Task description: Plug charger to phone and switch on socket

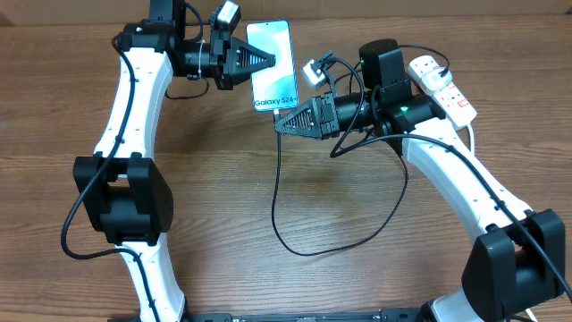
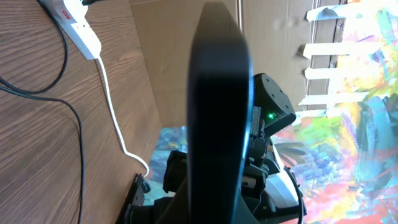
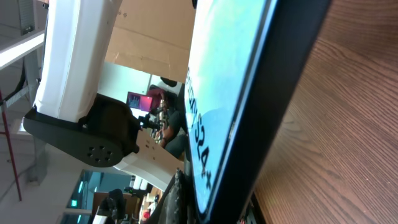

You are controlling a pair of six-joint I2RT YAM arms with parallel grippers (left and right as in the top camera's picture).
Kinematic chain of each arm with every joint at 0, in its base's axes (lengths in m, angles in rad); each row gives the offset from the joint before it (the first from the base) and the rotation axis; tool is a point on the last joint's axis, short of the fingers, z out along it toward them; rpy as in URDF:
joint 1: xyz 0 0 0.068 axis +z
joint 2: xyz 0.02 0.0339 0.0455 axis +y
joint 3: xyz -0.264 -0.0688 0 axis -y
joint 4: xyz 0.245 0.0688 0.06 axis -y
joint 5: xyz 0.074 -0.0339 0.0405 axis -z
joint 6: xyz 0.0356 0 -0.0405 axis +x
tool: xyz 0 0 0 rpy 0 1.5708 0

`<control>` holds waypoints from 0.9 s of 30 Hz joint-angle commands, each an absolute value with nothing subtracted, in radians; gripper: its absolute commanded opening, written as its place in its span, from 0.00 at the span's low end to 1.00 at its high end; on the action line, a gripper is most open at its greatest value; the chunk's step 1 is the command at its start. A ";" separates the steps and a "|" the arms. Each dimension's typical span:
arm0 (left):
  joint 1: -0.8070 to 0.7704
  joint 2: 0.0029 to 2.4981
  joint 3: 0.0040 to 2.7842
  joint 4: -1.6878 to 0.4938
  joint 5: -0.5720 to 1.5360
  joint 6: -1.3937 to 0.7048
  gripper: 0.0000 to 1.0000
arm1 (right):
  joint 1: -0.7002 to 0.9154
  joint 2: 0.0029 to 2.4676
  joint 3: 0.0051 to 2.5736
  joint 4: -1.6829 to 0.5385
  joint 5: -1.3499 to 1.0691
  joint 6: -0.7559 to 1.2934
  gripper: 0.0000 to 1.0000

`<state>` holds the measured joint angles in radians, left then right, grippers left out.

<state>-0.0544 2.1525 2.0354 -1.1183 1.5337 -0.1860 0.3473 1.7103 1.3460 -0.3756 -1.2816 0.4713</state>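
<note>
- Jaws of the left gripper (image 1: pixel 268 61) are clamped on the left long edge of the phone (image 1: pixel 275 76), reaching in from the left near the far end of the tabletop (image 1: pixel 223 233).
- In the left wrist view the phone (image 2: pixel 221 106) shows edge-on, a dark slab straight down the middle of the picture.
- From overhead the phone sits screen up between the two grippers. Its light blue-white display is ringed by a black bezel, and the "Galaxy S24" end faces the robot.
- The phone is held up off the wood.
- Jaws of the right gripper (image 1: pixel 279 125) are together just below the phone's text end, pointing left, closed on the connector end of the charger (image 1: pixel 275 183).
- The connector tip itself shows just beyond the fingers.
- The right wrist view shows the phone's (image 3: pixel 230 93) bottom corner and lettering very close.
- The charger's thin black cable drops from those jaws toward the robot, loops across the wood and climbs back to the right.
- Farthest right, the socket (image 1: pixel 444 87) lies at an angle behind the right arm, white with red switch marks.
- Its thick white cord (image 2: pixel 114 115) trails off one end.
</note>
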 commanded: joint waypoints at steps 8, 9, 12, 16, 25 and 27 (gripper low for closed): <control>-0.051 2.132 2.051 -1.119 1.582 -0.204 0.04 | 0.343 1.713 1.342 -0.381 -1.272 0.471 0.04; -0.051 2.132 2.051 -1.119 1.582 -0.204 0.04 | 0.343 1.713 1.342 -0.380 -1.272 0.471 0.04; -0.051 2.132 2.051 -1.119 1.582 -0.204 0.04 | 0.342 1.713 1.342 -0.379 -1.272 0.471 0.04; -0.051 2.132 2.051 -1.119 1.582 -0.204 0.04 | 0.337 1.713 1.342 -0.375 -1.272 0.471 0.04; -0.051 2.132 2.051 -1.122 1.582 -0.211 0.04 | 0.336 1.713 1.342 -0.375 -1.253 0.471 0.04; -0.051 2.132 2.051 -1.122 1.582 -0.210 0.04 | 0.336 1.713 1.342 -0.375 -1.247 0.471 0.04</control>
<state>-0.0544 2.1525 2.0354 -1.1183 1.5333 -0.2031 0.3466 1.7103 1.3460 -0.3809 -1.2743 0.4713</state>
